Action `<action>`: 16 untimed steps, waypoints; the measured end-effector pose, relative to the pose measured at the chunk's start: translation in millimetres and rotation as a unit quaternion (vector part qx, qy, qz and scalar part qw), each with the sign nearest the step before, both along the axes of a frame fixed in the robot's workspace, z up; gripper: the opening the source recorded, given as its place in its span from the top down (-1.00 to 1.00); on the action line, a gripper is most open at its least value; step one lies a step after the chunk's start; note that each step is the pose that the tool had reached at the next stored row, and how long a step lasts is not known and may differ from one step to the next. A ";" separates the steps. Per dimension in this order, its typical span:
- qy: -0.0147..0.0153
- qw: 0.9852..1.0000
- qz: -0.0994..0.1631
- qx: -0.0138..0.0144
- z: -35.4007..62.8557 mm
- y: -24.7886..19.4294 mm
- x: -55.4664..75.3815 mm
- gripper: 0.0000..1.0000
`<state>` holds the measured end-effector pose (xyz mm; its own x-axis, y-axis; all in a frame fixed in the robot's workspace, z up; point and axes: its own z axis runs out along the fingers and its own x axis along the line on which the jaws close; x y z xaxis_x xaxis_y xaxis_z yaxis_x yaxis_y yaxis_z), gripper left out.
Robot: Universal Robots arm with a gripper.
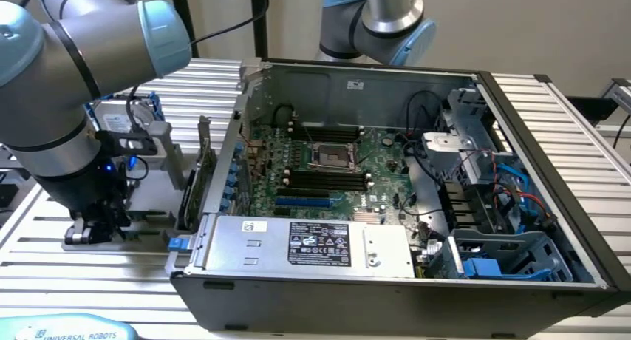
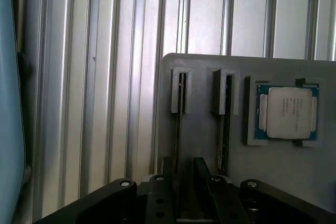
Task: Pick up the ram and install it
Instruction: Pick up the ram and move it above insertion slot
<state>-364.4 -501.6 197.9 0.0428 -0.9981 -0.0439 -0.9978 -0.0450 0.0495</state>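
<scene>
Your fingers (image 2: 202, 182) are released: spread apart w/ one on each side of the ram (image 2: 180, 124), and a gap shows beside it, so no clamp on it. The ram stands on edge in a slot of the grey holder (image 2: 202, 129), so the wrist view gives you only its thin edge. A 2nd thin stick (image 2: 225, 124) sits on edge in the next slot, just beside the ram. Past that, a square silver processor chip (image 2: 287, 111) lies flat in its own recess of the same holder. The holder rests on the slatted metal counter (image 2: 105, 77).

In the ext. view your arm (image 1: 59, 133) reaches down at the exterior view's left, w/ its tool end low over the holder. The open PC case (image 1: 394, 296) is on the counter beside it. An upright expansion card (image 1: 204, 170) stands between holder and case. Inside the case the motherboard (image 1: 380, 151) lies flat, w/ long dark memory slots (image 1: 321, 179) near the CPU socket (image 1: 330, 157). A silver power supply (image 1: 306, 242) sits along the case's near wall. The ram is well apart from those slots and not yet lifted. Can't tell whether either finger touches the stick's face.
</scene>
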 end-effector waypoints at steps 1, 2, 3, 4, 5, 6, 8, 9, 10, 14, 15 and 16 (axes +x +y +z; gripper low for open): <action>0.000 1.000 0.000 0.000 -0.2 0.0 0.0 0.39; 0.000 1.000 0.000 0.000 -0.4 -0.1 0.0 0.39; 0.000 1.000 0.000 0.000 -0.6 -0.1 0.0 0.39; 0.000 1.000 0.000 0.000 -0.9 -0.1 0.0 0.39; 0.000 1.000 0.000 0.000 -1.1 -0.1 0.0 0.39; 0.000 1.000 0.000 0.000 -1.3 -0.1 0.0 0.39; 0.000 1.000 0.000 0.000 -1.7 -0.1 0.0 0.39; 0.000 1.000 0.000 0.000 -1.8 -0.1 0.0 0.39; 0.000 1.000 0.000 0.000 -2.0 -0.1 0.0 0.39; 0.000 1.000 0.000 -0.001 -2.6 -0.1 0.1 0.39; 0.000 1.000 0.000 -0.001 -2.7 -0.1 0.1 0.39; 0.000 1.000 0.000 -0.002 -2.8 -0.1 0.0 0.39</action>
<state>-364.3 -501.6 195.1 0.0429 -0.9983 -0.0403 -0.9978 -0.0449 0.0498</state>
